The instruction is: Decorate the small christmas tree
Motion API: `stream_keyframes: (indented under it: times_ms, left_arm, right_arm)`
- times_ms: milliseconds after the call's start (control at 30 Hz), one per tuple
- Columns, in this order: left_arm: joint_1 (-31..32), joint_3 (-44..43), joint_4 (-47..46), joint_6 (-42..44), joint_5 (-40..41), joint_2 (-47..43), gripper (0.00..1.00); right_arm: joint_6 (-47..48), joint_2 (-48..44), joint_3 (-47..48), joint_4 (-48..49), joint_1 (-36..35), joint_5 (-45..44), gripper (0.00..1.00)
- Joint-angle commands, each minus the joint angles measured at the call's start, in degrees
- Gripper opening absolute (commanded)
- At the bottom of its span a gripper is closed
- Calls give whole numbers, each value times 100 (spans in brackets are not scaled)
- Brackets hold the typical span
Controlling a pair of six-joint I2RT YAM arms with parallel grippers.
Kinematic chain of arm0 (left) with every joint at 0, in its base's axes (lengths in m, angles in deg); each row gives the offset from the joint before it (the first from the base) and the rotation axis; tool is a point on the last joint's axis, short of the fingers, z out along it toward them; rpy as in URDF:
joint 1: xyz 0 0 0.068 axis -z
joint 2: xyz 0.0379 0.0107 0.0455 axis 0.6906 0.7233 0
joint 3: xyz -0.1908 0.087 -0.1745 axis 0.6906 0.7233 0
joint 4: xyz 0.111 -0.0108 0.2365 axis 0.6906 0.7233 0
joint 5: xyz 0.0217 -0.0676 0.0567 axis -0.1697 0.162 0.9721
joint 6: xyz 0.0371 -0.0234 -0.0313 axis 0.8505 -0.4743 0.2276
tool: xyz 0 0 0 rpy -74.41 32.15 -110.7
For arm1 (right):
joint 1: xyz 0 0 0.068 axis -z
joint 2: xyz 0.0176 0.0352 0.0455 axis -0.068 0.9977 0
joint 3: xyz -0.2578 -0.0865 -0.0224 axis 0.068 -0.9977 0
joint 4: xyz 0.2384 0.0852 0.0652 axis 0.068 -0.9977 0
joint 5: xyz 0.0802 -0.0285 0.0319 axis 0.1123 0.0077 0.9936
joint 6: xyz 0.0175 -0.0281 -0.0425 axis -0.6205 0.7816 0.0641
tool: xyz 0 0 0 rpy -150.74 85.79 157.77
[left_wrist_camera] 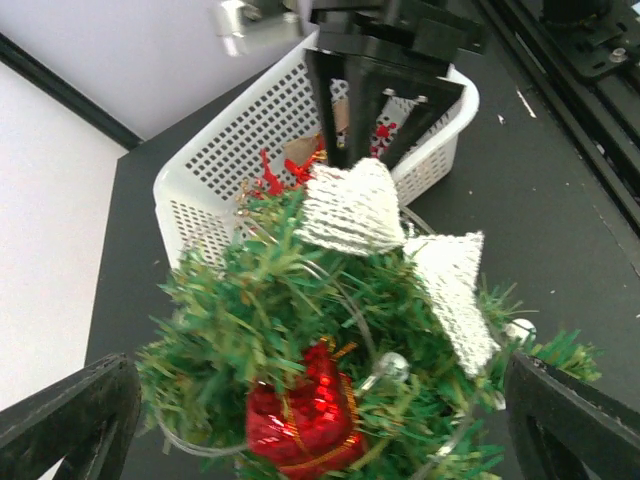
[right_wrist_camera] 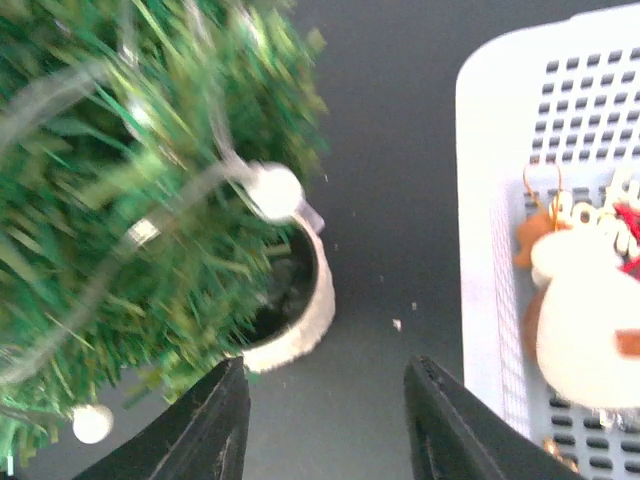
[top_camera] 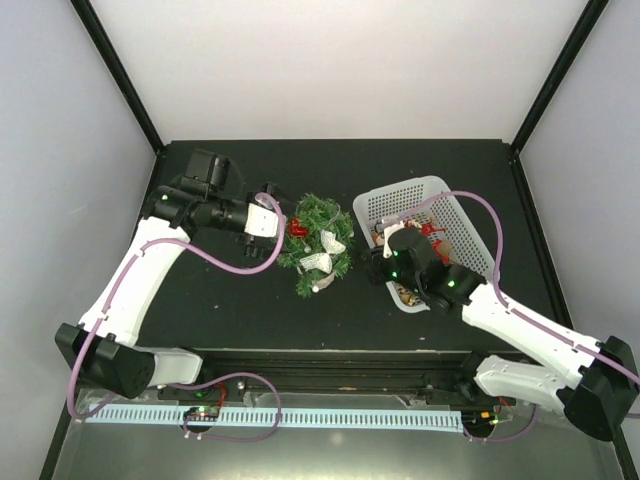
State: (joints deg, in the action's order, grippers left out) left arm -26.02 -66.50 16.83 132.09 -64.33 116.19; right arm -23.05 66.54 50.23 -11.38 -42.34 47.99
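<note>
The small christmas tree [top_camera: 320, 245] stands mid-table in its whitish pot [right_wrist_camera: 305, 305]. It carries a red sequined ornament [left_wrist_camera: 305, 415], two white woven ornaments [left_wrist_camera: 352, 205] and a silver bead string. My left gripper [top_camera: 274, 224] is open at the tree's left side. In the left wrist view [left_wrist_camera: 320, 400] its jaws stand wide apart, with the red ornament on the branches between them. My right gripper [top_camera: 379, 262] is open and empty between the tree and the basket. In the right wrist view [right_wrist_camera: 328, 380] it hovers over bare table just right of the pot.
A white perforated basket [top_camera: 455, 215] stands right of the tree, holding several ornaments, among them a white figure [right_wrist_camera: 585, 320] and a brown one [right_wrist_camera: 530, 240]. The basket [left_wrist_camera: 215, 175] shows behind the tree in the left wrist view. Black frame posts edge the table.
</note>
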Motion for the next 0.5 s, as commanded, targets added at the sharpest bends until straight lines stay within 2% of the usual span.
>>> stream_keyframes:
  times_ms: [0,100,233,467]
  left_arm:
    - [-96,-6,-395,-406,-147,-280,99]
    - [-150,3,-490,-664,-213,-361,99]
    - [-201,-7,-629,-1182,-185,-486,99]
    - [-565,37,-1019,-2577,-184,-858,99]
  right_arm:
    - [34,-257,-364,-410,11,233,40]
    - [36,-367,-602,-431,-3,508,30]
    - [150,-388,-730,-338,-203,729,22]
    - [66,257,-813,305,-764,1132,21]
